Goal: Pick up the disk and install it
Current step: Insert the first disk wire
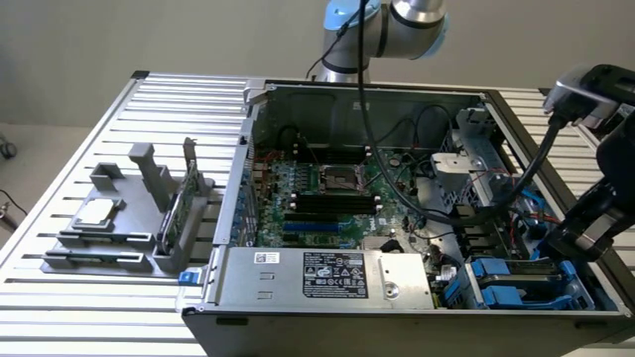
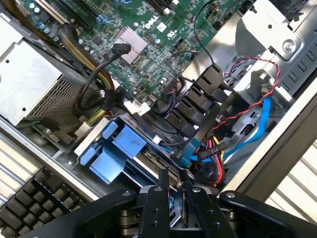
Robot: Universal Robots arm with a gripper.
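Note:
My gripper (image 2: 173, 174) hangs over the drive bay at the near corner of the open computer case, on the exterior view's right (image 1: 584, 236). Its two dark fingers (image 2: 162, 184) stand close together, shut on a thin blue-edged slab seen edge-on between them, the disk (image 2: 174, 199). Most of the disk is hidden by the fingers and the gripper body. Just below sit the bay's blue plastic carriers (image 2: 116, 148) (image 1: 516, 281), with a dark flat drive lying among them.
Red, yellow and blue cables (image 2: 233, 141) crowd the bay beside the gripper. The motherboard (image 1: 323, 197) and power supply (image 1: 317, 275) fill the case. On the exterior view's left a grey fixture (image 1: 119, 238) holds a silver chip (image 1: 94, 213) and an upright green card (image 1: 190, 195).

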